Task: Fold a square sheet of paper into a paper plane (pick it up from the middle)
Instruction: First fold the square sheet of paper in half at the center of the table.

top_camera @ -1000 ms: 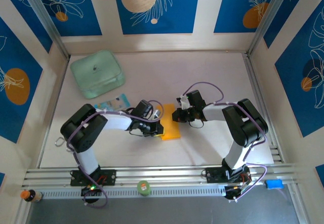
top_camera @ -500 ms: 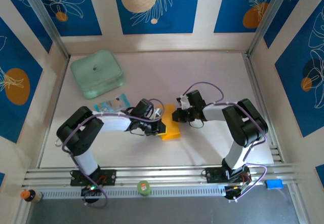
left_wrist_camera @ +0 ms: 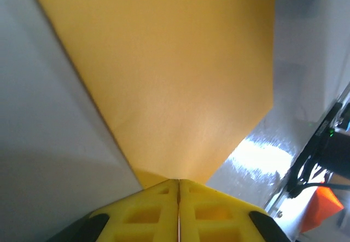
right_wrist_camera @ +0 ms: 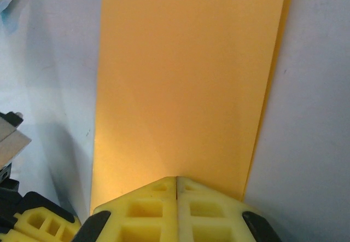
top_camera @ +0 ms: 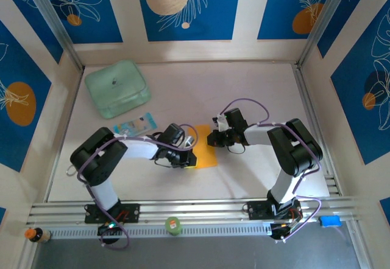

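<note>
Paper (top_camera: 206, 154), mid-frame on tabletop (top_camera: 256, 98), is met by L end effector (left_wrist_camera: 178, 180) & R end effector (right_wrist_camera: 176, 177), both closed; prob. pinned for creasing.

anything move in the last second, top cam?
Left gripper slid slightly toward the near edge, its elbow shifting too, jaws shut on a corner of the orange paper. Right gripper, shut at the paper's right edge, the mint box and the blue packet stayed put.

The sheet of paper (top_camera: 207, 156) lies between left fingers (left_wrist_camera: 146, 215) and right fingers (right_wrist_camera: 146, 210).
</note>
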`<state>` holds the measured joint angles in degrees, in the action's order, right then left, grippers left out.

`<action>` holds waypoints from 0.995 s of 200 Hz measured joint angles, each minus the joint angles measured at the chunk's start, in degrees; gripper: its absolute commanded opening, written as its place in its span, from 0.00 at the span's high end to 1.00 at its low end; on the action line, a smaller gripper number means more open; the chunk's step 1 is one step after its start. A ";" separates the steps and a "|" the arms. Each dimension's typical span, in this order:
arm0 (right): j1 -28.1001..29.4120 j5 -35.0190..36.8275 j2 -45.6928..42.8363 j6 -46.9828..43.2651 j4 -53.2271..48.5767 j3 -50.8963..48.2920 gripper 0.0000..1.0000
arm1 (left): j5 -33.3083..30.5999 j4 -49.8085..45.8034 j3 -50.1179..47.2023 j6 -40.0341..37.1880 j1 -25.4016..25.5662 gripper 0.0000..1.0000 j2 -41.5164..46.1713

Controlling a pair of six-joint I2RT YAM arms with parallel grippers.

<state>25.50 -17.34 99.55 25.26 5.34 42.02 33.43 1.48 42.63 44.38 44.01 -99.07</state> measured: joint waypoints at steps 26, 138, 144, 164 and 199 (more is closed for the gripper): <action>0.00 0.00 0.00 0.00 0.00 0.00 1.00 | -1.97 -2.36 -0.28 -1.99 1.38 0.89 1.36; 0.57 0.44 -0.11 -0.52 -2.05 1.18 0.99 | -11.65 -14.84 5.16 -7.43 5.07 0.87 11.19; 0.76 0.79 -0.33 -0.66 -3.10 1.55 0.98 | -11.65 -14.84 5.88 -7.39 4.66 0.87 11.39; 1.14 1.03 -2.29 -0.66 -7.32 2.32 0.91 | -11.43 -13.90 7.87 -7.08 2.16 0.86 11.37; 0.85 1.92 -11.19 1.14 -12.79 3.63 0.75 | -9.88 -12.44 12.37 -6.29 -3.78 0.85 7.80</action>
<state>26.35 -15.42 88.36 26.39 -7.44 45.65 23.55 -10.96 55.00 38.09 40.23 -91.26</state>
